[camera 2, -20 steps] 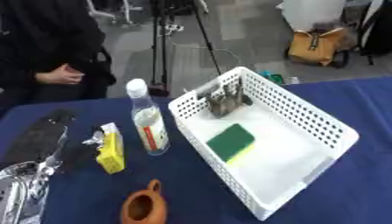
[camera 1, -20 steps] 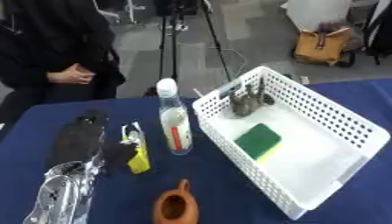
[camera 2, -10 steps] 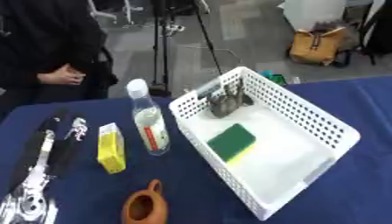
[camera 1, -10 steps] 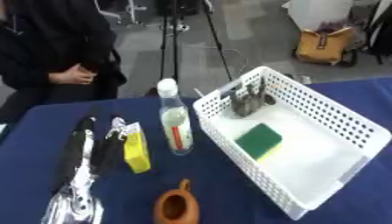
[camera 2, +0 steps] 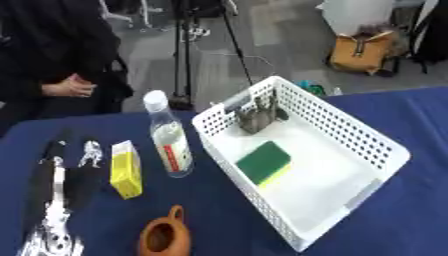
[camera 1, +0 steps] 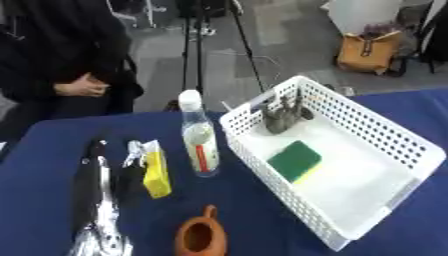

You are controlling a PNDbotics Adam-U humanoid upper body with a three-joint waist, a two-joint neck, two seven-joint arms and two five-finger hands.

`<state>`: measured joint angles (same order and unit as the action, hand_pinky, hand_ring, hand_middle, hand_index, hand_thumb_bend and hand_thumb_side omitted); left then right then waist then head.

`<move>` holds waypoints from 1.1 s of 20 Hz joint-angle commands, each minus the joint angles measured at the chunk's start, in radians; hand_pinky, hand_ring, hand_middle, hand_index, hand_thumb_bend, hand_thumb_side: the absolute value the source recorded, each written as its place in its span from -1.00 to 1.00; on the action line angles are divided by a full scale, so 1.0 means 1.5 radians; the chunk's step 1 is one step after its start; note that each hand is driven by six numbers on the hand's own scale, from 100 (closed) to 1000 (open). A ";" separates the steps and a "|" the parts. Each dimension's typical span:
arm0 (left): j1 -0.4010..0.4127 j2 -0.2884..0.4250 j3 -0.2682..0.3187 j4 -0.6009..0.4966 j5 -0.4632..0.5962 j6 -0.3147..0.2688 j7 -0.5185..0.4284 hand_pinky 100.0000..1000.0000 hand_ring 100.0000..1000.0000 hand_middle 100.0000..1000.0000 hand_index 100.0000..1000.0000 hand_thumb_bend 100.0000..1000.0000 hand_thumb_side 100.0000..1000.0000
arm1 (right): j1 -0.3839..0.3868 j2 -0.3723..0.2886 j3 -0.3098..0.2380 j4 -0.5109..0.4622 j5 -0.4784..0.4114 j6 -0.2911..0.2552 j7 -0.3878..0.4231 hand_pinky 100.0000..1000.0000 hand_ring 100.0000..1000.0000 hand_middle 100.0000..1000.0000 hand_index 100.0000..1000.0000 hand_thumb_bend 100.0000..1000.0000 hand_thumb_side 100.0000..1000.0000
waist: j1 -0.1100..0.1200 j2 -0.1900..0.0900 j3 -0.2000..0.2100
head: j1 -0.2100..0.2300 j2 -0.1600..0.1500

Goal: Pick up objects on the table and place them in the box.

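The yellow box [camera 2: 126,169] lies just beside the left hand [camera 2: 59,186] — fingers straight, holding nothing, alongside it. Best to curl round its long sides, clear of the bottle [camera 2: 170,139], then carry it to the white basket [camera 2: 367,170].

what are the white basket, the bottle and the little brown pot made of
The white basket looks like moulded plastic: glossy white walls pierced with regular holes. The bottle seems clear plastic, see-through with a white cap and a red-marked label. The brown pot looks like unglazed clay or ceramic, matte reddish-brown with a small handle, though coloured plastic can't be ruled out.
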<state>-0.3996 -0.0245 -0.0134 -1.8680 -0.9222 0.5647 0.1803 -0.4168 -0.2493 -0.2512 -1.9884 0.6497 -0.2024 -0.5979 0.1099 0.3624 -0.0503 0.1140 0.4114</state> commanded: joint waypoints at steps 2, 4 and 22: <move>-0.007 0.001 -0.004 0.003 -0.005 -0.023 -0.018 0.60 1.00 0.82 1.00 -0.86 0.82 | -0.006 -0.003 0.003 -0.008 -0.004 -0.002 0.004 0.17 -0.03 -0.08 0.16 -1.00 0.49 | -0.005 -0.010 -0.001 | 0.003 -0.009; -0.008 0.000 -0.002 0.005 -0.004 -0.028 -0.025 0.61 1.00 0.85 1.00 -0.82 0.79 | -0.006 -0.002 0.003 -0.008 -0.005 -0.002 0.005 0.17 -0.03 -0.08 0.16 -1.00 0.49 | -0.006 -0.010 -0.001 | 0.004 -0.010; -0.038 -0.002 0.019 0.048 -0.095 -0.025 -0.075 0.64 1.00 0.90 1.00 -0.75 0.84 | -0.007 0.000 0.002 -0.008 -0.013 -0.002 0.012 0.16 -0.05 -0.10 0.14 -1.00 0.48 | -0.011 -0.002 -0.008 | 0.012 -0.023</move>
<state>-0.4434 -0.0287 0.0061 -1.7893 -1.0500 0.5243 0.0760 -0.4171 -0.2417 -0.2461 -1.9884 0.6368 -0.2035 -0.5827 0.1027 0.3746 -0.0613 0.1292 0.3908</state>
